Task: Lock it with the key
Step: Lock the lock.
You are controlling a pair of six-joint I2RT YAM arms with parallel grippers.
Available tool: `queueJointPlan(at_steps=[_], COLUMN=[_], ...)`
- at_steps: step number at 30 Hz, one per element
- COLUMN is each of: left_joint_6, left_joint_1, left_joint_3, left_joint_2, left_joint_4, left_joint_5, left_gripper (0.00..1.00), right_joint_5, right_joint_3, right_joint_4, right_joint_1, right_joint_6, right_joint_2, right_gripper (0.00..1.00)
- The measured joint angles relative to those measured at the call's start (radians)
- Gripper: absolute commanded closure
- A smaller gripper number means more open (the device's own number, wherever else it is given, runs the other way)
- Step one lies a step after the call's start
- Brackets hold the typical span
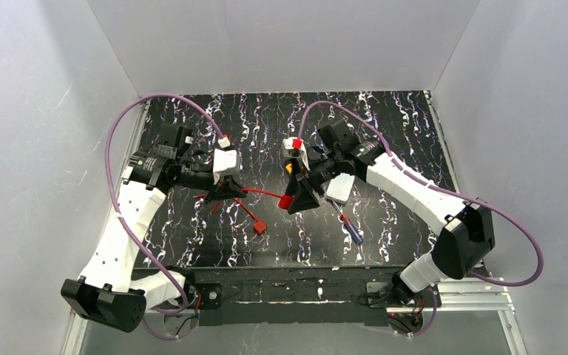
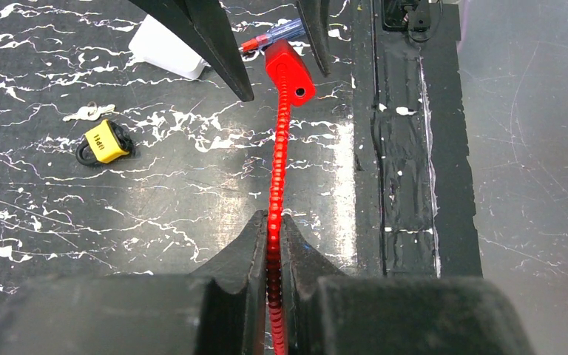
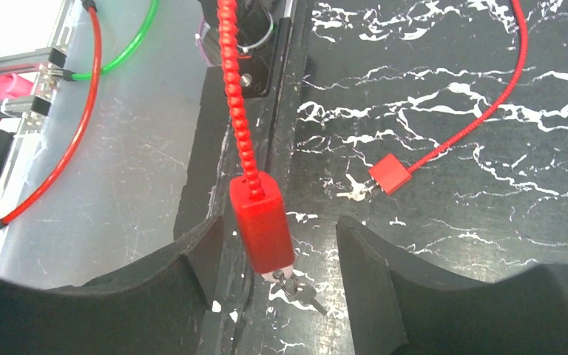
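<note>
Lock body [image 3: 259,214] hangs between right pincer's [image 3: 277,225] wide jaws, key [image 3: 296,287] at its 6 o'clock, apparently not yet turned; left pincer [image 2: 274,222] clamps cable [image 2: 281,140].

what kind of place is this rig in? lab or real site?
Most likely a lab test cell: plain white walls box in a black marbled tabletop, with aluminium framing along its near edge.
</note>
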Motion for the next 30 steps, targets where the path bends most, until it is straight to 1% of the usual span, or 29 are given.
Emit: queueJointPlan(at_steps=[2, 4, 13, 18, 19, 20, 25, 28, 29, 30], left_joint_6=[-0.003, -0.004, -0.014, -0.022, -0.024, -0.029, -0.066, -0.088, -0.095, -0.103], left_joint_1=[0.001, 0.001, 0.004, 0.006, 0.006, 0.006, 0.007, 0.009, 0.009, 0.011], left_joint_3=[0.0, 0.0, 0.0, 0.0, 0.0, 0.0, 0.0, 0.0, 0.0, 0.0], left_joint_2=[0.0, 0.0, 0.0, 0.002, 0.003, 0.003, 0.003, 0.004, 0.004, 0.004], left_joint_4=[0.0, 0.0, 0.001, 0.008, 0.01, 0.013, 0.037, 0.052, 0.056, 0.063], left_joint_5=[0.0, 0.0, 0.004, 0.007, 0.007, 0.007, 0.007, 0.006, 0.006, 0.005], left_gripper=[1.0, 1.0, 1.0, 1.0, 1.0, 1.0, 1.0, 1.0, 1.0, 1.0], right_joint_5=[-0.017, -0.035, -0.075, -0.089, -0.093, -0.097, -0.104, -0.108, -0.108, -0.108], right_joint_3=[-0.003, -0.011, -0.032, -0.033, -0.033, -0.033, -0.039, -0.048, -0.048, -0.048], right_joint_4=[0.018, 0.043, 0.079, 0.084, 0.087, 0.089, 0.101, 0.102, 0.103, 0.106], right_joint_1=[-0.002, -0.002, -0.002, -0.002, -0.002, -0.002, -0.002, -0.002, -0.002, -0.003], right_joint_6=[0.018, 0.04, 0.077, 0.079, 0.081, 0.081, 0.096, 0.1, 0.103, 0.106], right_joint_2=[0.0, 0.0, 0.0, 0.0, 0.0, 0.0, 0.0, 0.0, 0.0, 0.0], right_gripper=[0.29, 0.27, 0.29, 0.37, 0.4, 0.44, 0.73, 0.86, 0.97, 0.99])
